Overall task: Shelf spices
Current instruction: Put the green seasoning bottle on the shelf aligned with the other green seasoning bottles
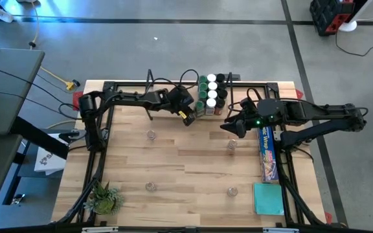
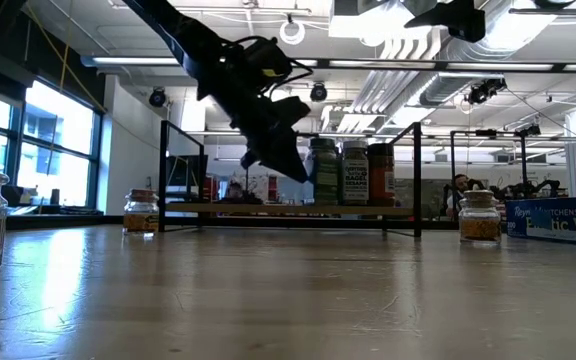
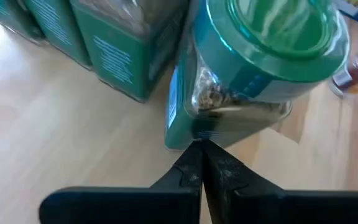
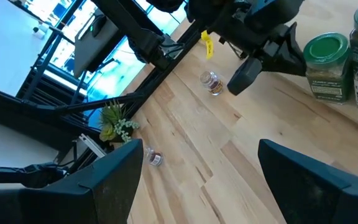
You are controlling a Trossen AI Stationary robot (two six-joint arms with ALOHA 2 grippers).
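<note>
The shelf [image 1: 173, 103] stands at the table's far middle, and on its pale board [image 2: 288, 209] several spices [image 1: 211, 94] stand upright in rows with green, white and dark lids. My left gripper [image 1: 188, 118] is shut, slanting down at the near left of the rows. Its tips [image 3: 201, 155] are right at the lower side of a green-lidded jar [image 3: 260, 56]. My right gripper [image 1: 232, 126] hovers open to the right of the rows, above a loose jar [image 1: 232, 145], with nothing between its fingers [image 4: 117, 180]. My left gripper's shut fingertips [image 3: 197, 152] point slanting down at the label on the green-lidded jar's lower side [image 3: 194, 127]. The jar stands upright on the board. Whether the tips touch it I cannot tell.
Loose jars stand on the table [image 1: 151, 134], [image 1: 150, 186], [image 1: 232, 191]. A long blue box [image 1: 267, 152] and a teal pad [image 1: 267, 197] lie at the right, and a small green plant [image 1: 103, 197] sits at the near left. Black wire end frames [image 2: 416, 180] bound the shelf.
</note>
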